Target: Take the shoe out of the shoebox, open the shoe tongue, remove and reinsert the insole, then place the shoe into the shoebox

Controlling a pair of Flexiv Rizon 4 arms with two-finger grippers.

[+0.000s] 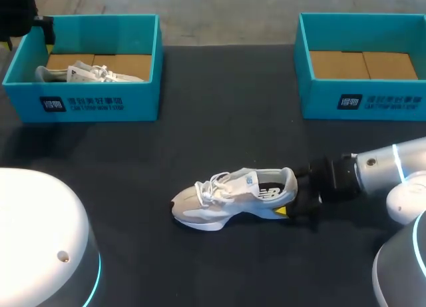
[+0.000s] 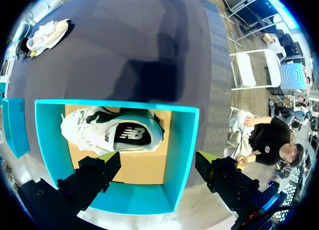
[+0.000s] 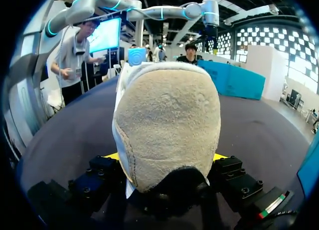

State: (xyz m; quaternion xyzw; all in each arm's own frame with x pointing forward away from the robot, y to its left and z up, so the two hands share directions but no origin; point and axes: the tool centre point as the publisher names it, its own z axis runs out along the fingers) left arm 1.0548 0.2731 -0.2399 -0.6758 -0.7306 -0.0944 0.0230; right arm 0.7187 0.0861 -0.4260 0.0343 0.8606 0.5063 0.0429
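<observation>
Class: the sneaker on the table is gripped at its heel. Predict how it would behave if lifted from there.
The sneaker, held only at the heel by the right gripper, would probably droop toe-down. Its padded heel looks soft, so it may squash. The loose laces would likely dangle.

White-and-grey shoe [image 1: 233, 197], teal shoeboxes [image 1: 100, 102] with tan cardboard floors, dark grey table [image 1: 219, 127].

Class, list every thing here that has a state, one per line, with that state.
loose shoe: upright on the table, heel gripped
boxed shoe: upright in the left shoebox
left shoebox: open
right shoebox: open
left tool: open, above the left shoebox
right tool: shut on the loose shoe
</observation>
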